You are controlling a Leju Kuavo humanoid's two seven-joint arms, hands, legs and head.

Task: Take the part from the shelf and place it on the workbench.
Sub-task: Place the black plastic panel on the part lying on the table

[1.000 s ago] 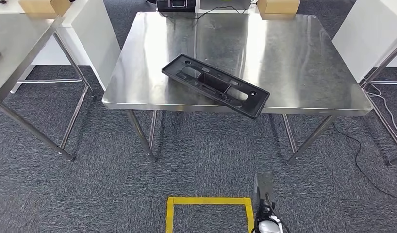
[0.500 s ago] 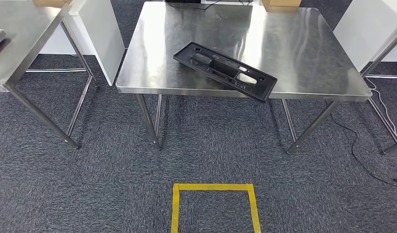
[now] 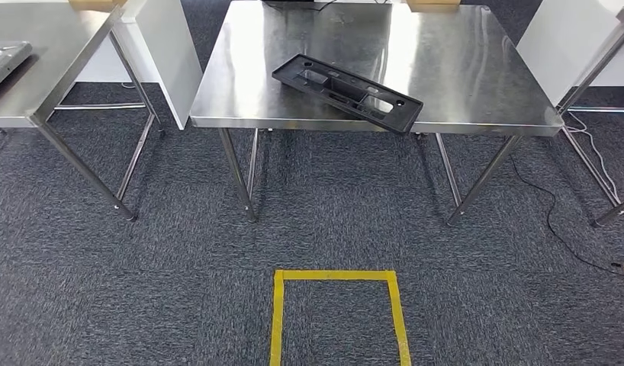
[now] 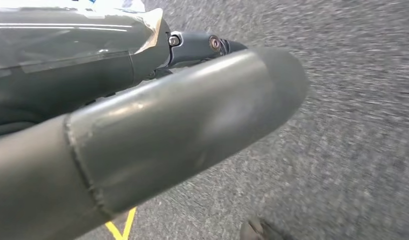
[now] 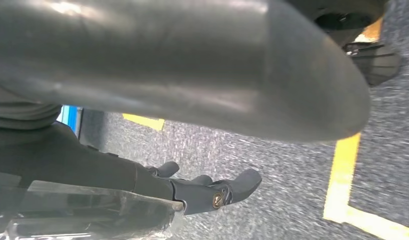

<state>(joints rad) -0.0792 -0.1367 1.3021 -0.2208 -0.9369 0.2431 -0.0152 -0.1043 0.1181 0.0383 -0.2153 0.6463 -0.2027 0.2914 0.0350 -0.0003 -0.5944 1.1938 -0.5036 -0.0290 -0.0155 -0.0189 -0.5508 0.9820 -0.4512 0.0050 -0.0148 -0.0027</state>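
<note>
steel tabletop (image 3: 461, 84) stands ahead on thin metal legs, and the black part (image 3: 345, 91) lies flat on it near the front edge, set at a slant, with one corner poking just past the rim. it is a long plastic frame with several cut-outs. nothing touches it. a second steel table (image 3: 42, 69) stands off to the left, with a white panel (image 3: 168, 53) between the two. grey carpet (image 3: 141, 290) covers the floor, marked with a yellow tape square (image 3: 336, 276) near the bottom of the head view, and a black cable (image 3: 557, 229) trails across the carpet on the right. the left hand (image 4: 157, 135) hangs over the carpet, thick grey thumb forward, holding nothing, though i cannot tell how its fingers lie. the right hand (image 5: 192, 105) hangs over the tape line, its dark fingers (image 5: 232, 187) extended and apart, released.
</note>
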